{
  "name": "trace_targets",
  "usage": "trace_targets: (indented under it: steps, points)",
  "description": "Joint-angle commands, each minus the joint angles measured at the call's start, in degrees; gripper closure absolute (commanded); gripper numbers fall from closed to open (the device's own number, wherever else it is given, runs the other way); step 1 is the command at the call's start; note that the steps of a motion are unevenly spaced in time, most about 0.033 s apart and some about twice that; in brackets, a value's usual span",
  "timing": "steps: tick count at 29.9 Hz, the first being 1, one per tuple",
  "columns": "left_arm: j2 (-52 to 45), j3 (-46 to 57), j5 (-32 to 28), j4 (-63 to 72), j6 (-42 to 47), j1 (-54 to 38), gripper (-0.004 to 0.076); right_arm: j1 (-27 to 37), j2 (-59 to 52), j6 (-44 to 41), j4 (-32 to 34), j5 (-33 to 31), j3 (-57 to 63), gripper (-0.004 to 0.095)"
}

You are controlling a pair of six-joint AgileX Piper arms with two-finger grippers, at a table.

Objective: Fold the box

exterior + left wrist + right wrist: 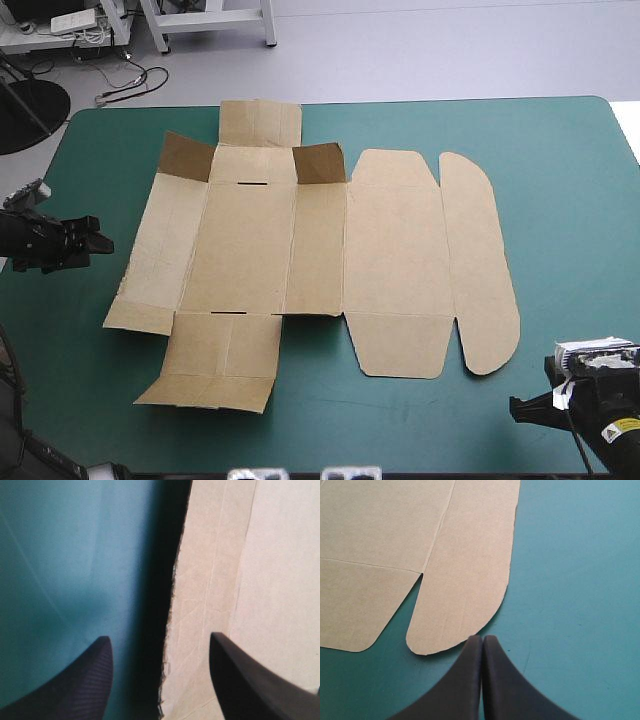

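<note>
The brown box (300, 260) lies as a cut sheet in the middle of the teal-green table, mostly flat, with two small corner flaps raised at its far side. My left gripper (95, 243) hovers at the sheet's left edge, open; in the left wrist view the box (240, 605) edge runs between the fingers (250, 680), and my left gripper (160, 652) holds nothing. My right gripper (520, 408) sits near the table's front right, shut. In the right wrist view my right gripper (482, 639) points at the rounded lid flap of the box (460, 580), just short of it.
Bare teal-green cover (560, 200) lies to the right of the sheet and along the front edge (400, 430). Beyond the far edge are table legs and cables on the floor.
</note>
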State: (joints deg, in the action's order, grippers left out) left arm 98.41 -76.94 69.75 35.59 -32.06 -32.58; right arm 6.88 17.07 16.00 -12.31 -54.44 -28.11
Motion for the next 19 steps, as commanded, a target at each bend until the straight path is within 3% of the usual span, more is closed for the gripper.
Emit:
trace_targets:
  steps: [1, 19]
  points:
    - [-1.65, -1.64, 4.0, 3.46, -0.47, 0.63, 0.0255, -0.2, 0.87, 0.25, -0.37, 3.25, -1.94, 0.0928]
    - [6.97, -1.64, 4.52, 2.85, 0.46, 8.27, 0.0255, -0.2, 0.87, 0.25, -0.37, 3.02, -1.94, 0.0928]
